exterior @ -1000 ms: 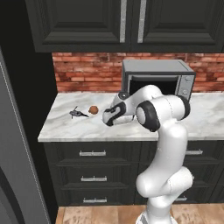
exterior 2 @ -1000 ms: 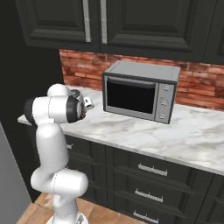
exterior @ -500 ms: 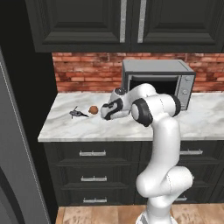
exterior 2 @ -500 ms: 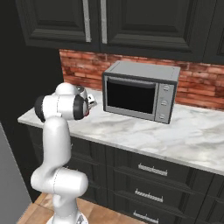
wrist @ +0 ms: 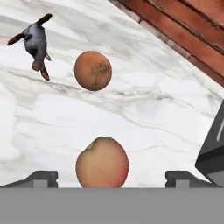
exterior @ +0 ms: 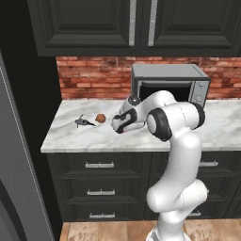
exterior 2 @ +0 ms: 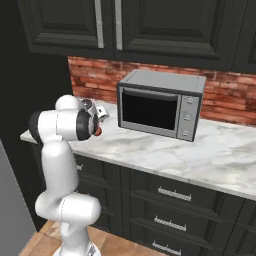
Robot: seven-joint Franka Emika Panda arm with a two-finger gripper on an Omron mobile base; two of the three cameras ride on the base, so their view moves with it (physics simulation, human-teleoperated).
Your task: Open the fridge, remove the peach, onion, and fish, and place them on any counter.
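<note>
The peach (wrist: pixel 102 162), orange-red, rests on the marbled counter (wrist: pixel 166 109) between my gripper's (wrist: pixel 112 177) two finger tips. A gap shows on each side of it, so the gripper is open. Beyond the peach lies the round brown onion (wrist: pixel 92 70), and farther off the small dark-grey fish (wrist: pixel 36 41). In the left base view the fish (exterior: pixel 84 123) and onion (exterior: pixel 100 117) lie at the counter's left end, with the gripper (exterior: pixel 116 126) low just right of the onion. A bit of the peach (exterior 2: pixel 98 131) peeks out beside the arm. The fridge (exterior: pixel 16 169) edge stands at the far left.
A grey microwave (exterior 2: pixel 161 106) stands on the counter right behind the arm, against the brick wall (exterior: pixel 89 80). Black upper cabinets (exterior: pixel 141 26) hang above. Drawers with silver handles (exterior: pixel 100 165) run below the counter. The counter's left edge is close to the fish.
The arm's upper links have shifted and the hand has risen slightly from the counter, staying just right of the onion. Fish and onion have not moved.
</note>
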